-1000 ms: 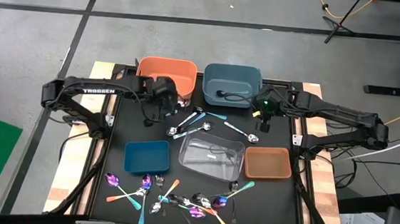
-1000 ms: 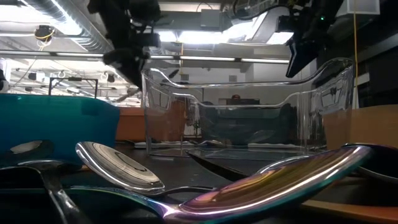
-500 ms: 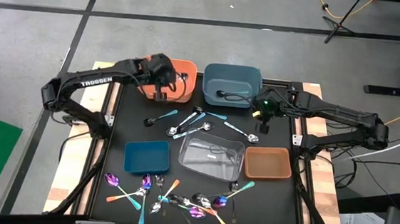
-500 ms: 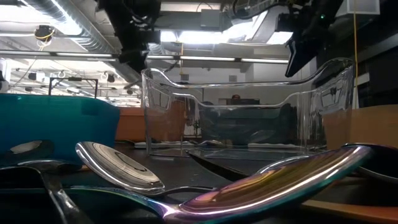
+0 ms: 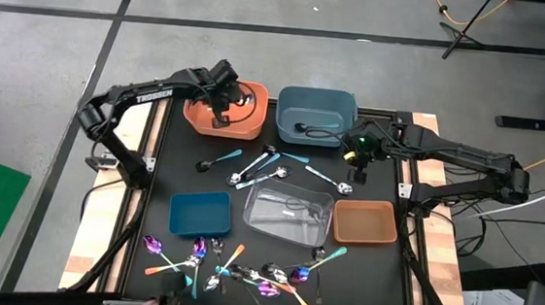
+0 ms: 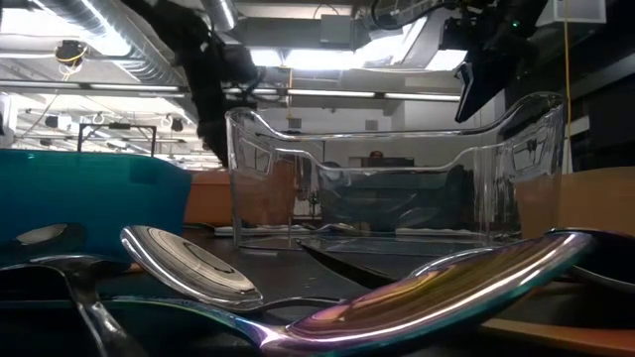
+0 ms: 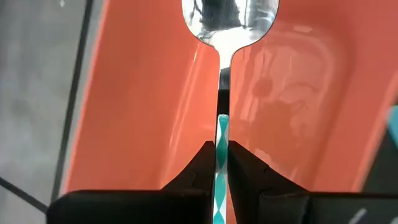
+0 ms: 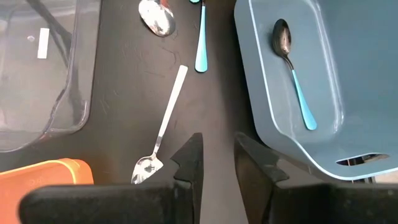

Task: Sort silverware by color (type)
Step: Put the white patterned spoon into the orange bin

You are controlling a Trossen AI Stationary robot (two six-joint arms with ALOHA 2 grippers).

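Note:
My left gripper (image 5: pixel 220 98) is over the orange bin (image 5: pixel 244 121) at the table's far left and is shut on a silver spoon with a teal handle (image 7: pixel 229 15). My right gripper (image 8: pixel 217 158) hovers open above the dark table, next to the blue-grey bin (image 5: pixel 316 115); that bin holds a teal-handled spoon (image 8: pixel 292 74). A plain silver spoon (image 8: pixel 163 127) lies flat just beyond the right fingers. More silverware lies loose at the table's middle (image 5: pixel 269 167) and along the near edge (image 5: pixel 244 267). My left gripper pinches the spoon's teal handle (image 7: pixel 222 140) between its two fingers (image 7: pixel 200 168). The spoon runs along the fingers, its bowl (image 7: pixel 229 15) sticking out past their tips. It is lifted clear, above the inside of the orange bin (image 7: pixel 155 93).
A small teal bin (image 5: pixel 200 212), a clear bin (image 5: pixel 289 212) and a brown-orange bin (image 5: pixel 364 221) stand in a row across the middle of the table. In the low view, spoons (image 6: pixel 189 263) lie close in front of the clear bin (image 6: pixel 397 169).
My left gripper, shut on the spoon, has moved from above the orange bin's near rim toward the far edge and now stands over the orange bin. The spoon has travelled with it, clear of the table. The right arm has kept still.

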